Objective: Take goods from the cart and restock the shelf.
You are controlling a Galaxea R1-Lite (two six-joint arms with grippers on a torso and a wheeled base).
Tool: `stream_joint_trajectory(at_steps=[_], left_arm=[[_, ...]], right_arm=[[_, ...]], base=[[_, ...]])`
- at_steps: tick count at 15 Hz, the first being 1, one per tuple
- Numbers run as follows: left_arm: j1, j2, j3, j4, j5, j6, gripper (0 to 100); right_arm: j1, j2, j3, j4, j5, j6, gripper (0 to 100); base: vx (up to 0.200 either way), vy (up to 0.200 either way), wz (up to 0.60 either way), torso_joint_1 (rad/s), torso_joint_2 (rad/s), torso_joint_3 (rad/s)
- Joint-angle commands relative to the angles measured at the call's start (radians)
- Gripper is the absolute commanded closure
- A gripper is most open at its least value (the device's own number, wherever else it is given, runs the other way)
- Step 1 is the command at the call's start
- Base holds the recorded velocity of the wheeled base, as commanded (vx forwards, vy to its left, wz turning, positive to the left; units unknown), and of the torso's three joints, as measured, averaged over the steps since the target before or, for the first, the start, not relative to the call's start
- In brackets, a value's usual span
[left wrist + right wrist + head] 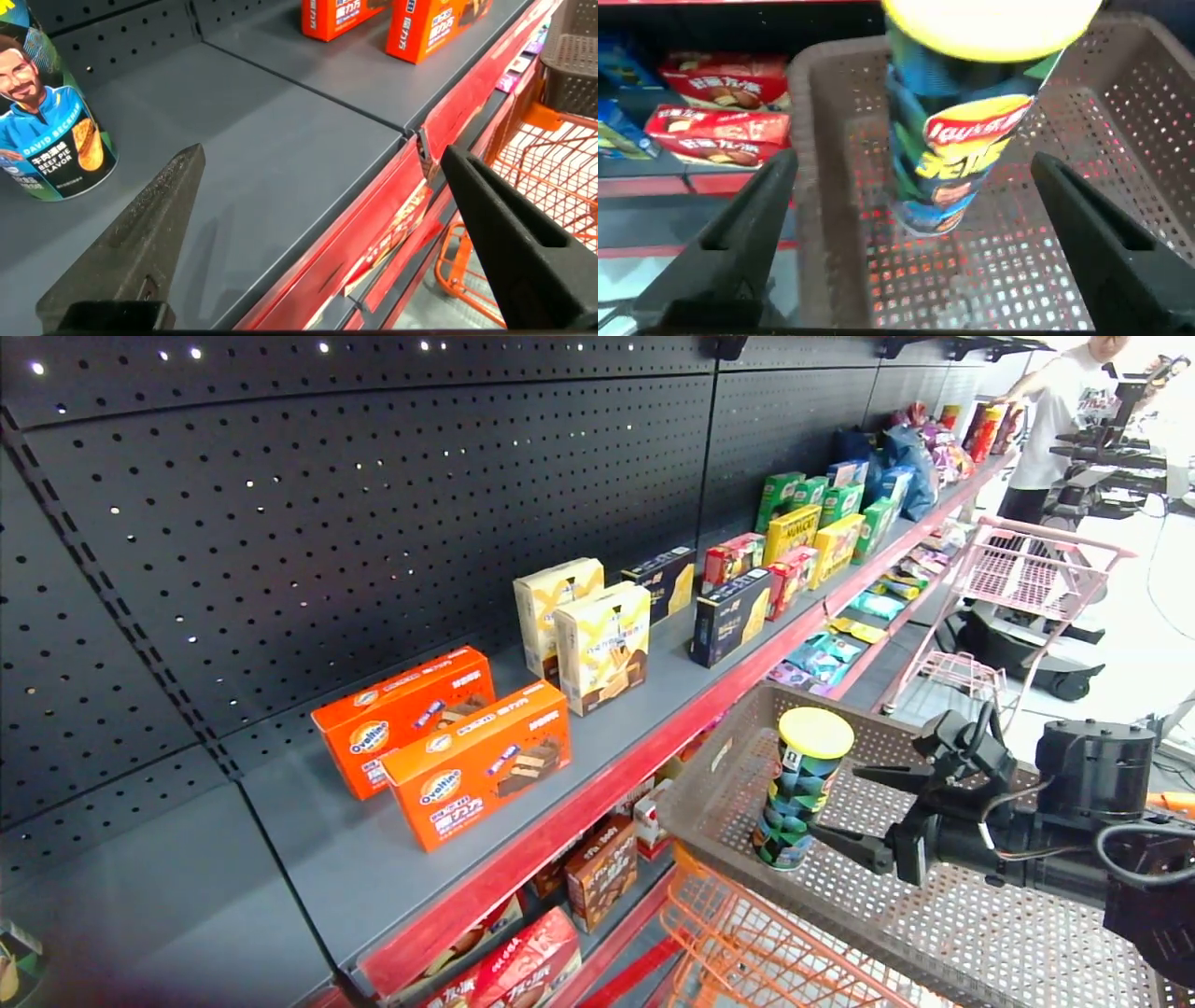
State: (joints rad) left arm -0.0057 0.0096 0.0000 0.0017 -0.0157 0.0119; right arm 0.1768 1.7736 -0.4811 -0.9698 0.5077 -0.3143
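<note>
A chips can [803, 784] with a yellow lid stands upright in the brown perforated basket [934, 915] on top of the orange cart [738, 943]. My right gripper [834, 801] is open at the can's side, its fingers still short of the can, not touching it. In the right wrist view the chips can [957, 140] stands just ahead of the open fingers [738, 243]. My left gripper [322, 157] is open above a bare stretch of the grey shelf [280, 140]. A second can [47, 112] with a blue label stands on that shelf beside it.
Two orange boxes [439, 747] and cream boxes [588, 625] sit on the shelf board, with more boxes farther along. The red shelf lip [597, 793] runs next to the basket. Lower shelves hold packets [523, 961]. A pink cart [1027, 569] stands farther down the aisle.
</note>
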Motion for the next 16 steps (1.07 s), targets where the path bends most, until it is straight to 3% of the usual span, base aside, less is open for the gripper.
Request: stream_joint_trajectory(at_steps=[1,9,16], left_arm=[[0.0,0.001,0.0,0.0,-0.001,0.0,0],[0.0,0.001,0.0,0.0,-0.001,0.0,0],[0.0,0.001,0.0,0.0,-0.001,0.0,0]], right_arm=[[-0.013,0.04,-0.016,-0.032,-0.001,-0.003,0],[0.02,0.199,-0.054,-0.293,-0.026,-0.005,0],[0.055,0.3,-0.122,-0.311,-0.028,0.004,0]], base=[[0.0,0.0,0.0,0.0,0.0,0.0],[0.0,0.0,0.0,0.0,0.0,0.0],[0.0,0.0,0.0,0.0,0.0,0.0]])
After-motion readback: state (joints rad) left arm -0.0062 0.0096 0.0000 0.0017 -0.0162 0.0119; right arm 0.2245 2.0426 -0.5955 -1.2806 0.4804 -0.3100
